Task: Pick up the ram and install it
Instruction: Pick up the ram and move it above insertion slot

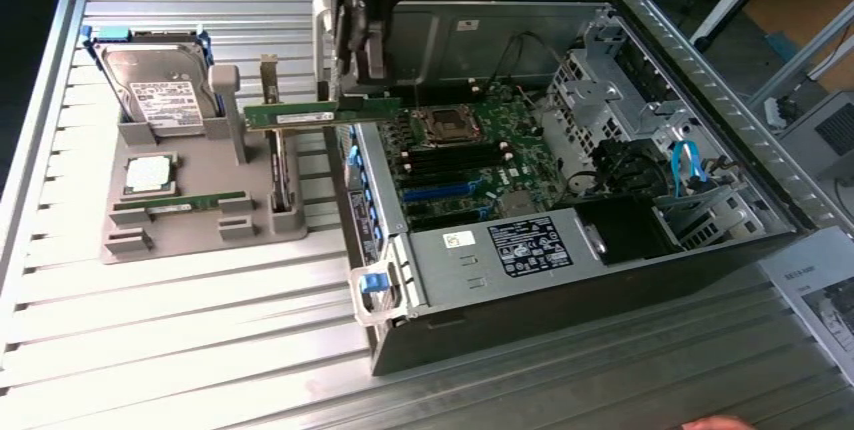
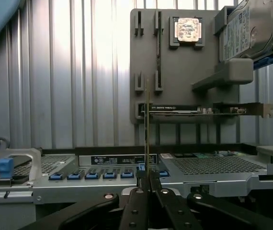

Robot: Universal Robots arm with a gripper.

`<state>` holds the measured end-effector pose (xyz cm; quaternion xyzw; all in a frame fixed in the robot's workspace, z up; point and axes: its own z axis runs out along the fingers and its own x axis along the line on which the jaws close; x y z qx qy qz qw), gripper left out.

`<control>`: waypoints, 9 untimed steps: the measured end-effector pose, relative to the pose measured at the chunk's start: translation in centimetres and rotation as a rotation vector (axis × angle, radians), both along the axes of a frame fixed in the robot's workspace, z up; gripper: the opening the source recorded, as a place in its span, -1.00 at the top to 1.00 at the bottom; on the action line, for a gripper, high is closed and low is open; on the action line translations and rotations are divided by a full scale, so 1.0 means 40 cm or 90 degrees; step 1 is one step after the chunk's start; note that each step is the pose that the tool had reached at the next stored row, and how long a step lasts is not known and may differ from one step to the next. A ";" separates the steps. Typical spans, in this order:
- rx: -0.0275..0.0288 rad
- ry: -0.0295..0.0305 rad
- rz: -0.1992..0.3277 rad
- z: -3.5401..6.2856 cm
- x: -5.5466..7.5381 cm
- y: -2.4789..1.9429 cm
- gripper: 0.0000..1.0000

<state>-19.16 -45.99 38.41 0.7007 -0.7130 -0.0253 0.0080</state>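
The fingers [image 2: 161, 201] are clenched on the ram [image 2: 147, 129], which shows edge-on in the wrist view as a thin line running straight out from the gripper [image 2: 148, 179].

In the exterior view the ram [image 1: 320, 111] is held aloft with its long axis roughly level. It hangs above the left side wall of the computer case [image 1: 534, 320], one end toward the grey holder tray [image 1: 200, 235].

The long black memory slots [image 1: 447, 162] lie lower, toward the exterior view's right of the ram, and their long axis appears roughly parallel to the stick.

Room is tight: the processor socket [image 1: 447, 127] sits just beside the slots, with the case wall close by.

Beyond, a second ram stick [image 1: 180, 206] rests in the tray on the ribbed surface [image 1: 174, 330].
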 end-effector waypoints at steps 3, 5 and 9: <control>0.0001 0.0001 0.000 0.000 0.023 0.000 0.76; 0.0000 0.0003 0.000 0.000 0.039 0.000 0.76; 0.0001 0.0006 0.001 0.000 0.070 0.000 0.76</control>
